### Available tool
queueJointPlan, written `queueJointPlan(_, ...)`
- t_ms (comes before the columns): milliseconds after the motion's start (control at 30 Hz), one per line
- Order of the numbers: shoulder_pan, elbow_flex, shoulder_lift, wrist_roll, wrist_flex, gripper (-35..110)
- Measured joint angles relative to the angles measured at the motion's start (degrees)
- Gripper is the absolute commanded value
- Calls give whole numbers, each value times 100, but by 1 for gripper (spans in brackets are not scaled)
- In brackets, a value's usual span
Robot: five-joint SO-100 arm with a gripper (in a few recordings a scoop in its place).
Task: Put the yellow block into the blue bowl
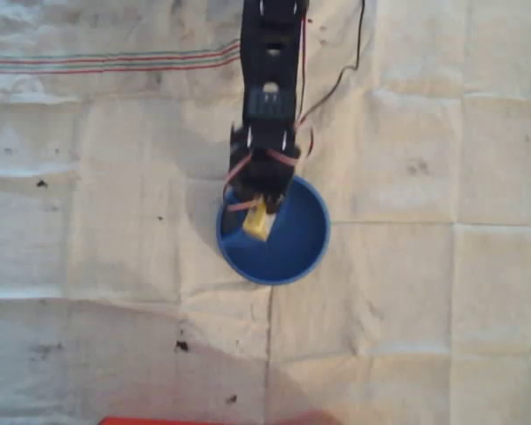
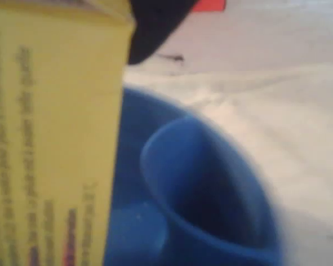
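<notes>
At frame centre, the gripper (image 1: 258, 211) grips the yellow block (image 1: 257, 221) above the blue bowl's (image 1: 292, 257) inside, slightly upper left of its centre; released here, it should drop into the bowl.

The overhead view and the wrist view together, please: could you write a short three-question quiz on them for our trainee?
1. True or false: in the overhead view the yellow block lies on the cloth, clear of the gripper.
2. Multiple choice: the block is over which part of the blue bowl in the overhead view? A) upper left B) lower right C) outside the rim
3. Fill in: in the wrist view the block bears small printed ____.

Key
1. False; it is held at the gripper's tip above the bowl.
2. A
3. lettering
</notes>
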Motion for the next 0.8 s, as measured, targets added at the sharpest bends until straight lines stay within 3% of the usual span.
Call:
queueJointPlan(300, 0, 0, -105, 44, -422, 26)
queueJointPlan(467, 0, 0, -97, 44, -272, 26)
queueJointPlan(800, -290, 0, 1424, 272, 1415, 20)
